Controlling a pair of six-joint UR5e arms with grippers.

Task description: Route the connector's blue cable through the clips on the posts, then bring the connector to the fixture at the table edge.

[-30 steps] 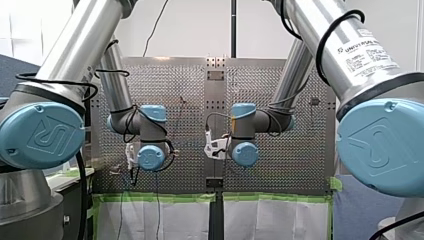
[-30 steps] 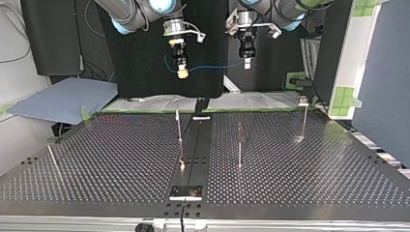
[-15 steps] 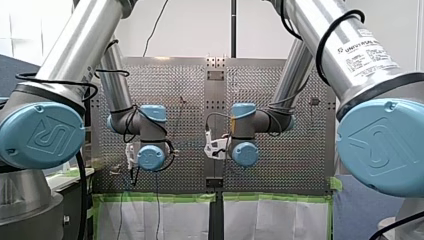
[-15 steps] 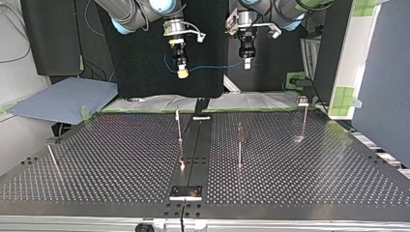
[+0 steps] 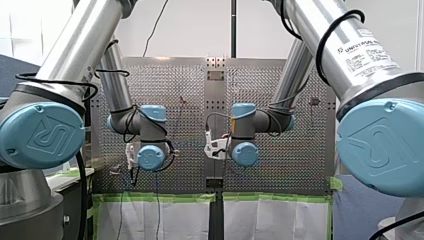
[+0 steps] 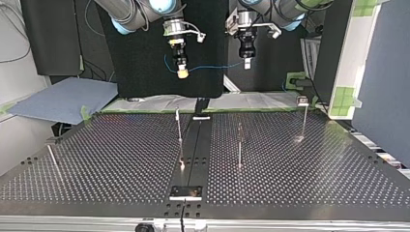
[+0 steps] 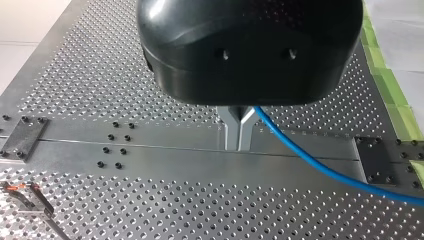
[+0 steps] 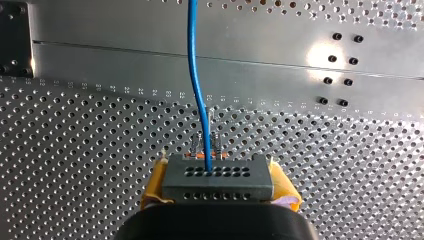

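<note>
Blue cable (image 6: pixel 212 66) hangs in the air between the 2 grippers. In the top view it sits above the far edge of the table (image 6: pixel 121 159), sagging a little mid-span.

Right gripper (image 6: pixel 182 72): yellow pads (image 8: pixel 155 186) are clamped on the grey connector (image 8: pixel 218 179), 1 pad on each side. The cable leaves the connector's face and runs straight ahead, crossing over the rail (image 8: pixel 150 60) down the table's middle. A clip (image 8: pixel 206 142) shows just past the connector, under the cable. Whether the two touch, cannot tell.

Left gripper (image 6: pixel 247 64): metal fingers (image 7: pixel 231 131) are pressed together at the tips, nipping the cable near their roots. The cable comes out beside them and slants away over the table.

Posts (image 6: pixel 239 145), 4 counted in the top view:
- 2 stand close to the rail, 1 on each side.
- 1 stands at the view's right.
- 1 leans at the view's left.

All 4 are well apart from the cable and below it. A dark plate (image 6: pixel 185 192) lies on the rail at the table's near edge in that view, well apart from the connector.
</note>
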